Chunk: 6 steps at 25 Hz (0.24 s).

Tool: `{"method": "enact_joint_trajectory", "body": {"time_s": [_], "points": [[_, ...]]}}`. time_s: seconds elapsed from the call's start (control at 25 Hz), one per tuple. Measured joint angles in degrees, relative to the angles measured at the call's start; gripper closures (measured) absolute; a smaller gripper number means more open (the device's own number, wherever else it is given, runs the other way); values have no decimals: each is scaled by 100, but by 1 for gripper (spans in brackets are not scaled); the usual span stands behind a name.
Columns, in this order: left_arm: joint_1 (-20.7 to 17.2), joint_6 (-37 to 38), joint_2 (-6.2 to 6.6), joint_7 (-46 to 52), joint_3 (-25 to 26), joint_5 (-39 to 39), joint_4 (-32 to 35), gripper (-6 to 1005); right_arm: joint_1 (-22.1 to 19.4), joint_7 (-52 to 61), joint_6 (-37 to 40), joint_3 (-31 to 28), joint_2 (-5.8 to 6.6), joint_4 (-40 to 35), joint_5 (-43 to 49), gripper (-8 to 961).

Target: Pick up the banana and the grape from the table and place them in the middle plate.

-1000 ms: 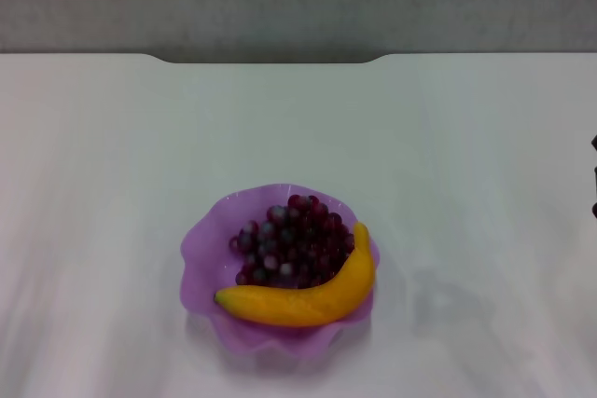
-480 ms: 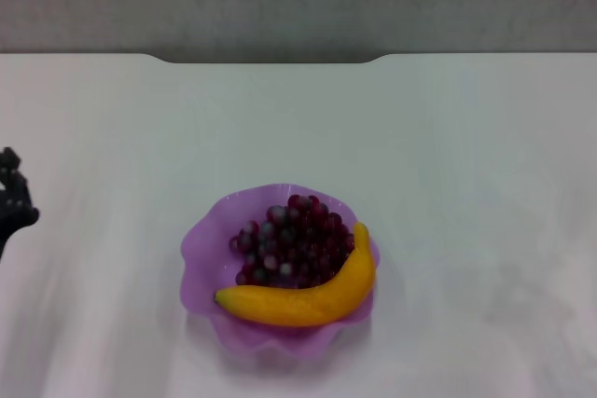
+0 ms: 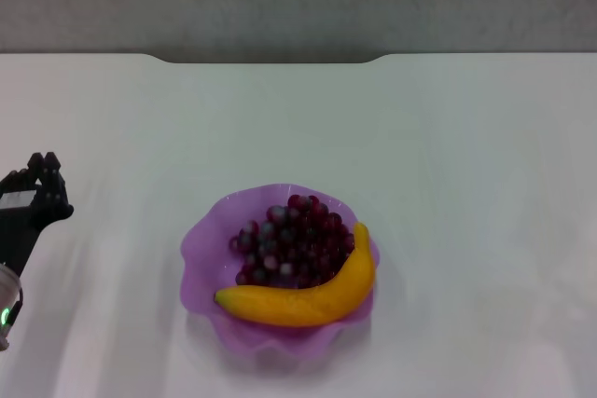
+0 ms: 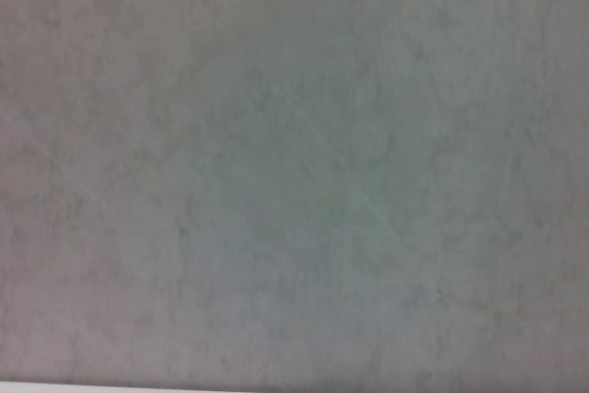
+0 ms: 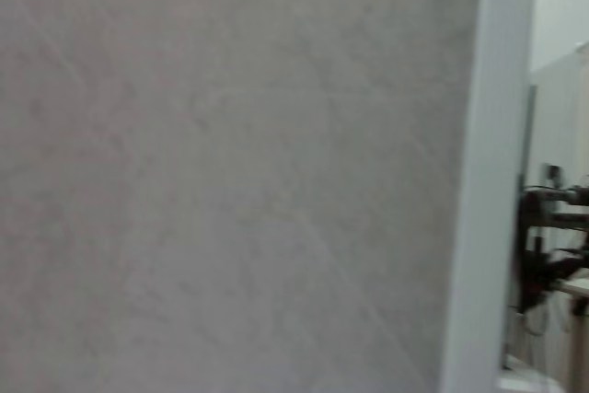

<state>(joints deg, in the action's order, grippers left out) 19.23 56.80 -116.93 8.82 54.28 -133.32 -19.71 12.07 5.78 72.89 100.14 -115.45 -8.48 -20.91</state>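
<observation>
The purple scalloped middle plate (image 3: 201, 249) sits on the white table (image 3: 448, 156), near its front centre. The bunch of dark red-purple grapes (image 3: 291, 240) lies inside the plate. The yellow banana (image 3: 308, 297) lies in the plate too, curved along its front and right side, against the grapes. My left gripper (image 3: 42, 179) shows at the left edge of the head view, well left of the plate and apart from it. My right gripper is out of view. Both wrist views show a plain grey surface.
The table's far edge has a notch (image 3: 270, 59) at the back centre, with a grey wall behind it. The right wrist view shows a white upright edge (image 5: 483, 172) and dark equipment (image 5: 543, 246) beyond it.
My left gripper has come into the head view from the left edge and moved further in. The dark bit of my right arm at the right edge has gone. The fruit and plate have not moved.
</observation>
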Motion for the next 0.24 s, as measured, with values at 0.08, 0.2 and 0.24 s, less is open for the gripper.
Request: {"method": "enact_joint_trajectory", "body": {"time_s": [0.08, 0.2, 0.24], "points": [[114, -4, 3, 1, 2, 2, 136, 875, -47, -8, 6, -64, -4, 0, -1, 931], [315, -26, 39, 28, 4, 4, 355, 875, -197, -126, 9, -212, -13, 30, 0, 931], [315, -26, 39, 28, 4, 4, 355, 875, -197, -126, 9, -212, -13, 30, 0, 931]]}}
